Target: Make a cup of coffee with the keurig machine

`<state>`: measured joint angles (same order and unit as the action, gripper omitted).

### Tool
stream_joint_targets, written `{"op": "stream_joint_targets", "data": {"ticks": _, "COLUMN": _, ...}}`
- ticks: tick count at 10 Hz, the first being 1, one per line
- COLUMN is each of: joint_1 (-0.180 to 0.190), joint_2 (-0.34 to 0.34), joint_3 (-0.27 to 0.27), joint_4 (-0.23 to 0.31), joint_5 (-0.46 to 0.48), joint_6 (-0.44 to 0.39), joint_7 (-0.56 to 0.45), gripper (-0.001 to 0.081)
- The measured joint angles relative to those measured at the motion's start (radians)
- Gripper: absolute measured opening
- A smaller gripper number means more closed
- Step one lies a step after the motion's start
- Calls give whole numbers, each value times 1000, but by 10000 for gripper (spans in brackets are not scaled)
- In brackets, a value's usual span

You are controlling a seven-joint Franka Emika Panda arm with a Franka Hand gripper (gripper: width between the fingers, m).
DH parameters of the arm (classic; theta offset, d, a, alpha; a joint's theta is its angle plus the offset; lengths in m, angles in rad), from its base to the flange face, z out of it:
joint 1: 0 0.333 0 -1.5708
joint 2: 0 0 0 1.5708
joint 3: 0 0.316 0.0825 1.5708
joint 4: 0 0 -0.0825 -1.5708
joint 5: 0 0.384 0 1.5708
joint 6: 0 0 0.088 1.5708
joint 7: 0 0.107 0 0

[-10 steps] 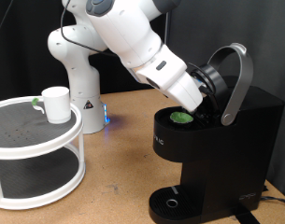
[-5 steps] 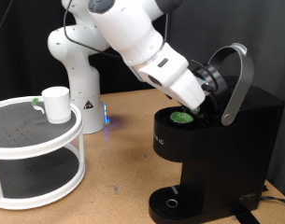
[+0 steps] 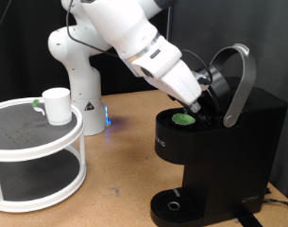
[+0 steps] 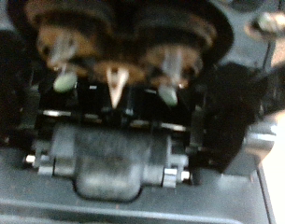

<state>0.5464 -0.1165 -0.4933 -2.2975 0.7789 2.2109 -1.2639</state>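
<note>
Sitting with its lid tipped up and back, the keurig machine is a big black box with a silver-grey arched handle raised, and a green-topped pod is already in the open brew chamber, so the pod-loading step looks like the one in hand. The gripper is tucked right into that opening, just above and beside the pod, with the raised handle just behind it. Can't tell whether the fingers are spread or pressed together; in the exterior view they're buried against the dark machine, and the wrist view is blurry, showing only two pale fingertips apart from each other with machine innards beyond and nothing visibly between them. Judging from that, the pod is seated or nearly so, and the lid is still open, so whatever follows calls for getting the hand clear of the chamber without snagging the handle. The cup is well away from the gripper, a small plain white mug on the top tier of a round white rack, not yet on the machine's drip base.
</note>
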Motion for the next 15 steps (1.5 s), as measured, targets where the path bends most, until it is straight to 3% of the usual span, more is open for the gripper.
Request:
{"op": "stream_joint_targets", "data": {"ticks": 8, "joint_1": -26, "joint_2": -6, "joint_3": -29, "joint_4": 9, "joint_5": -7, "joint_6": -67, "joint_7": -16, "gripper": 803}}
{"op": "stream_joint_targets", "data": {"ticks": 12, "joint_1": -47, "joint_2": -101, "joint_3": -58, "joint_4": 9, "joint_5": 4, "joint_6": -100, "joint_7": -32, "gripper": 803}}
{"op": "stream_joint_targets", "data": {"ticks": 15, "joint_1": -54, "joint_2": -155, "joint_3": -59, "joint_4": 32, "joint_5": 8, "joint_6": -117, "joint_7": 20, "gripper": 803}}
